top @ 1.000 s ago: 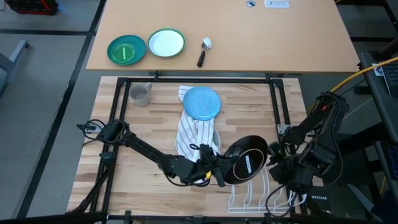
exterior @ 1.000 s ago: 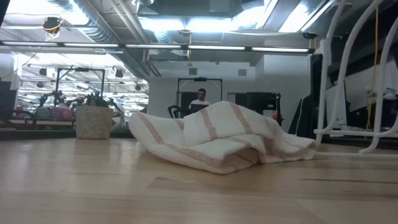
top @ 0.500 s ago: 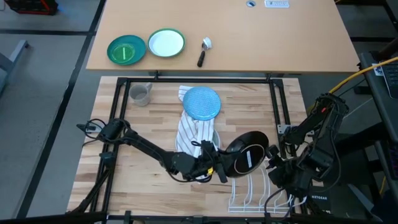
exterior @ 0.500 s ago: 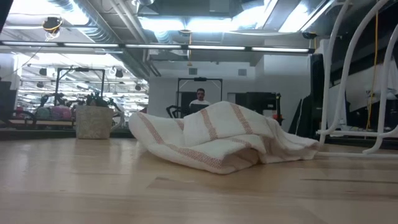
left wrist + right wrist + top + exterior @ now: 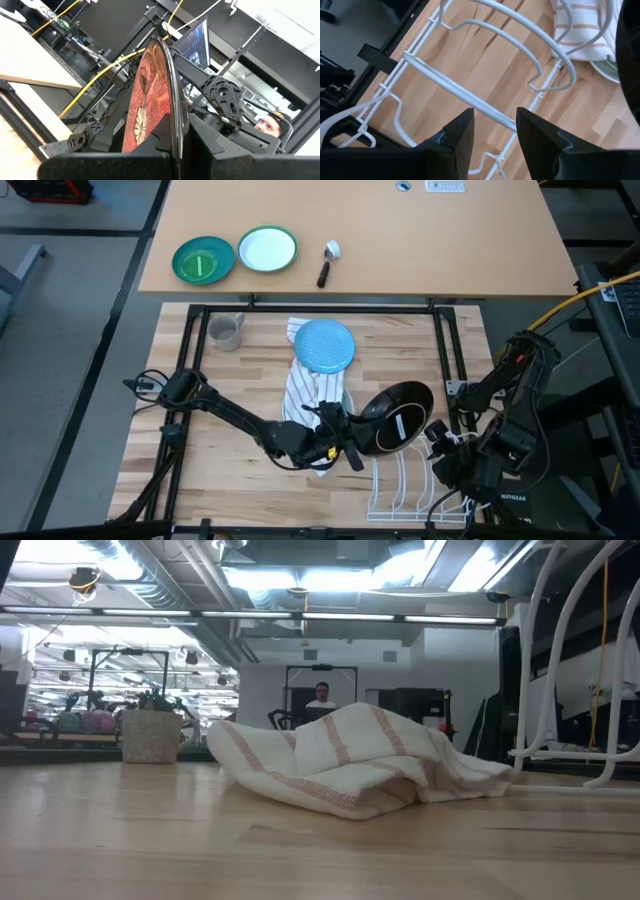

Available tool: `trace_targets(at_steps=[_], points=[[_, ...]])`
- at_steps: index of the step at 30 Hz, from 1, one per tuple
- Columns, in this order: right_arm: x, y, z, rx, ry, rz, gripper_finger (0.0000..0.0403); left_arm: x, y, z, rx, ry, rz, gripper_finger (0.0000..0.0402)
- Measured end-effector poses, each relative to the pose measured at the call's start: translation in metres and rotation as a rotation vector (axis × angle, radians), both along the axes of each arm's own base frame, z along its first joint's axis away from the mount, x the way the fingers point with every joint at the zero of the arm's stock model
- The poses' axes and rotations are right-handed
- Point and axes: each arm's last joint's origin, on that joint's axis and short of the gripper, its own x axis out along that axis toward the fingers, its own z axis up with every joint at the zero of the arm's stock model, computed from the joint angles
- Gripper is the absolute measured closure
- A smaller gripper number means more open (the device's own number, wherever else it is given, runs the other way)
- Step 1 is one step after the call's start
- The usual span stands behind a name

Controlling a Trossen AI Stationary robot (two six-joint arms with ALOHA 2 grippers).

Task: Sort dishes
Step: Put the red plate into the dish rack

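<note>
Wooden surface (image 5: 250,380) carries a striped towel (image 5: 308,392) under the light blue plate (image 5: 325,345). Left end effector (image 5: 345,442) is clamped on the dark red plate (image 5: 395,420), tilted above the white rack (image 5: 405,485). Right end effector (image 5: 492,125), fingers parted and empty, hangs over that rack.

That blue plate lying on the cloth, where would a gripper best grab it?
Probably by the rim. The light blue plate lies flat, face up, on the striped towel, so its thin edge is the only part two fingers could pinch. Coming from above at the towel side looks easiest, since soft cloth may let a finger slip under.
</note>
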Motion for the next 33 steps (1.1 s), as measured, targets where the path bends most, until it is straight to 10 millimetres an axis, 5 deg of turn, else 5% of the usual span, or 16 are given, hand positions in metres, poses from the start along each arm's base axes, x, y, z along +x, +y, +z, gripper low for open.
trace_targets(at_steps=[14, 28, 33], points=[[0.001, -0.001, 0.0, -0.029, -0.028, -0.007, 0.0253, -0.001, 0.001, 0.003, 0.003, -0.02, 0.005, 0.0382], [-0.003, -0.019, 0.0, -0.3, -0.131, -0.035, 0.0254, -0.001, 0.006, 0.006, 0.043, -0.006, 0.029, 0.0382], [-0.002, -0.019, 0.015, -0.3, -0.177, -0.021, 0.0254, -0.006, 0.009, 0.018, 0.068, -0.03, 0.049, 0.0382]])
